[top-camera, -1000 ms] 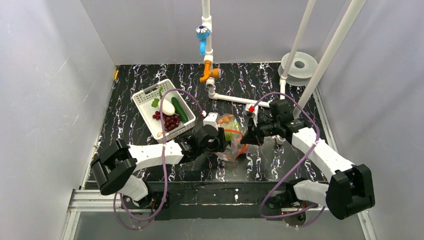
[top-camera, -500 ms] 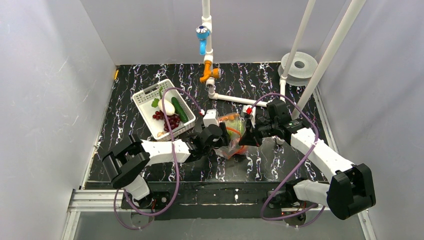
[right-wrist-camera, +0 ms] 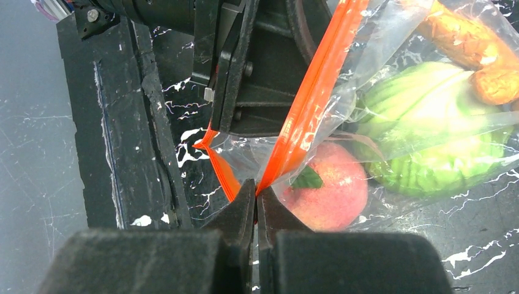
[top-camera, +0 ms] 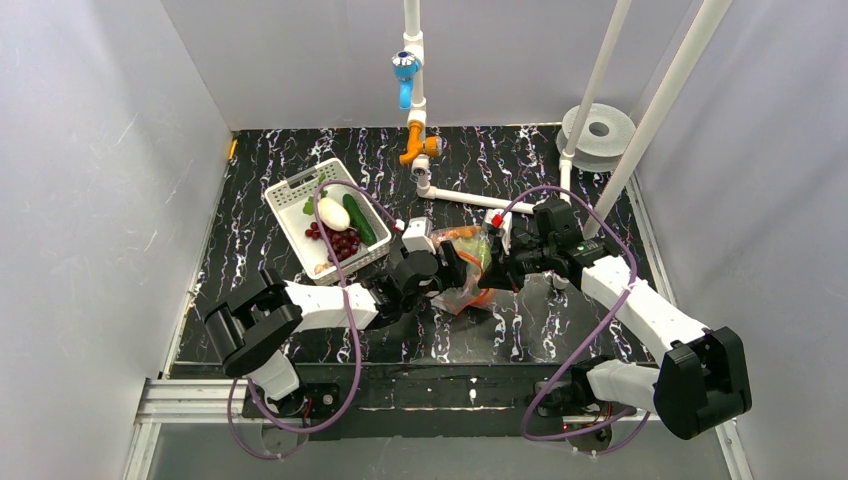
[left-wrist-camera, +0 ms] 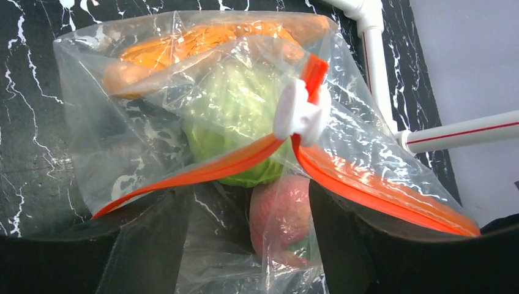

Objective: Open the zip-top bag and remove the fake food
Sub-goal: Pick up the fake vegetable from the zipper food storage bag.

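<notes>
From the top camera, the clear crinkly plastic zip-top bag (top-camera: 470, 278) is lying on the black white-veined counter (top-camera: 520, 180), near the middle and between the two arms. The left pincer (top-camera: 450, 266) is meeting it from the left and the right pincer (top-camera: 497, 272) from the right. Behind the left arm, a white slotted plastic basket (top-camera: 285, 197) is holding a white egg-shaped piece (top-camera: 333, 212), a dark green toy cucumber (top-camera: 360, 220) and a dark red toy grape bunch (top-camera: 343, 243).

In the left wrist camera, the left pincer's black fingers (left-wrist-camera: 153, 245) are standing wide apart with the bag's mouth between them. The orange-red zip strip (left-wrist-camera: 202, 171) is splitting at a white slider (left-wrist-camera: 300, 113) into two halves, one running out over each finger. Inside the bag, a green round toy vegetable (left-wrist-camera: 238, 122) is sitting in the middle, a pink-red plastic peach (left-wrist-camera: 281, 211) is lying nearest the fingers, and a small orange piece (left-wrist-camera: 183, 46) is lying at the far end.

In the right wrist camera, the right pincer is pinching the zip strip tightly at the mouth's edge. The peach is lying just past its fingertips, inside the bag.
</notes>
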You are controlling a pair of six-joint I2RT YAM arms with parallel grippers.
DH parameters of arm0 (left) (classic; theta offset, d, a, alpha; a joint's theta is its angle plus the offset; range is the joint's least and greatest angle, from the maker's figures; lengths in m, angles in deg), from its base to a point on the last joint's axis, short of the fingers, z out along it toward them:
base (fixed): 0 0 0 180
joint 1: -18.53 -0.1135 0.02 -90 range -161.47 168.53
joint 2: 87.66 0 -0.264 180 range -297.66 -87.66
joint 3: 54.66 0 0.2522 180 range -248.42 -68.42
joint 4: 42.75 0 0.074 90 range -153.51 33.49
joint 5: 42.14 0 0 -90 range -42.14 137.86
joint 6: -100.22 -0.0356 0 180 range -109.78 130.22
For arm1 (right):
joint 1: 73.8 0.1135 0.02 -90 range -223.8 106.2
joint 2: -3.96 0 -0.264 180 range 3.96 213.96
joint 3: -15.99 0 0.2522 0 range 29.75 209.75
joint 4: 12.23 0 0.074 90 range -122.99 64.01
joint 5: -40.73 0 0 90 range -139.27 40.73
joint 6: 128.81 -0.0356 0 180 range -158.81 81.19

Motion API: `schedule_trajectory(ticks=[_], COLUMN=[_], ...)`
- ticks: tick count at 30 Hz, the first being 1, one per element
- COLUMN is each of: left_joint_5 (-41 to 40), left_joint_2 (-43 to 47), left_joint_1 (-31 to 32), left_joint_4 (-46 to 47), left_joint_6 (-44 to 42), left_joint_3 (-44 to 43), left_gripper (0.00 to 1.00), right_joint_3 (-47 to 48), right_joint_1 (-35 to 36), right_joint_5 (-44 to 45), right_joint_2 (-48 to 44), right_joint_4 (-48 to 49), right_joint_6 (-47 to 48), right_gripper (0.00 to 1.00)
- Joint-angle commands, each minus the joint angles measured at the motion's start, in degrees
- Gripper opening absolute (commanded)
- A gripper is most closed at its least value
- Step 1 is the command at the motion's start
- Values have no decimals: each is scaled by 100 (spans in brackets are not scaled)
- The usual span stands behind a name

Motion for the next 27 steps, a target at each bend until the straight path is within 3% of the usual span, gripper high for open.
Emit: schedule_trajectory(ticks=[1, 9, 12, 20, 23, 27], left_joint_5=[-156, 81, 100, 466, 745, 1285], left_joint_2=[-156, -550, -570, -558, -516, -527], left_joint_1=[-171, -321, -330, -489, -731, -1046], left_joint_4=[-173, 764, 753, 1248, 1308, 1285], left_joint_6=[410, 638, 576, 282, 295, 316], left_joint_3=[-179, -143, -159, 128, 236, 238], left_gripper=[68, 67, 67, 67, 67, 67], right_joint_3=[221, 214, 295, 1067, 1361, 1520], right_joint_1=[40, 40, 34, -9, -21, -21], right_joint_5=[-72, 222, 419, 1506, 1801, 2323], right_joint_2=[-18, 36, 3, -82, -19, 175], right_joint_4=[124, 204, 196, -293, -529, -444], right_joint_6=[-49, -101, -159, -88, -38, -151], right_gripper=[1, 2, 24, 55, 60, 60])
